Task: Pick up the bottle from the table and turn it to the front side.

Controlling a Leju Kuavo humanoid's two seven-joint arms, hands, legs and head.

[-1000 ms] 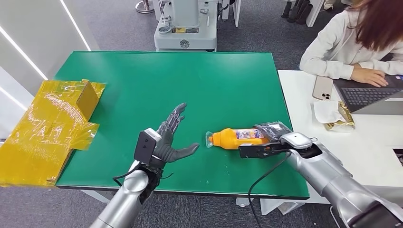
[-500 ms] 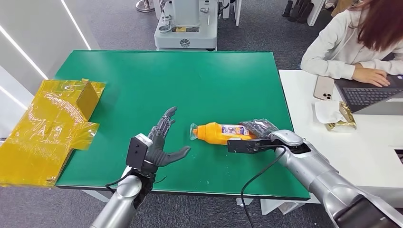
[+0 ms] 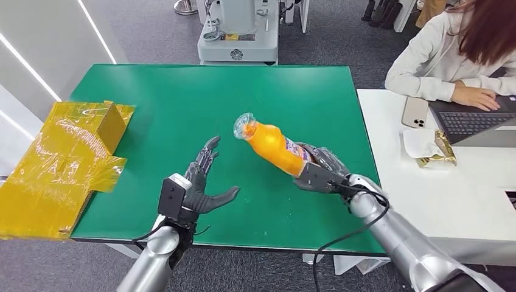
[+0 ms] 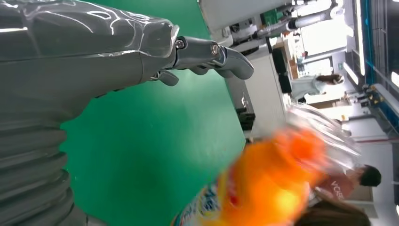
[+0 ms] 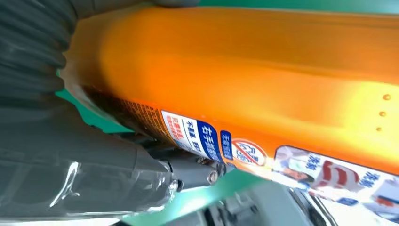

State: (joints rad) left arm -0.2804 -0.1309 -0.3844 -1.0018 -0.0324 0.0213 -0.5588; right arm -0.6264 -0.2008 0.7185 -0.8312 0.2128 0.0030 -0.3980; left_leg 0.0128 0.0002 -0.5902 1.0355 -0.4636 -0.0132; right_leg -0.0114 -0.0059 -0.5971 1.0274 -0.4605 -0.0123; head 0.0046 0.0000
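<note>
My right hand (image 3: 321, 169) grips the orange bottle (image 3: 272, 146) tilted above the green table (image 3: 182, 97); my left hand (image 3: 204, 182) hovers empty, fingers spread

Our right arm comes in from the lower right, silver forearm angled up and inward, a black cable looping along it. Our right hand (image 3: 320, 166) is wrapped around the base end of the bottle (image 3: 272, 146), which we hold tilted with its cap end raised. Our left arm rises from the lower left edge, a black box at its wrist. Our left hand (image 3: 202, 185) holds nothing: palm turned inward, fingers stretched forward and apart, thumb out toward our right hand
</note>
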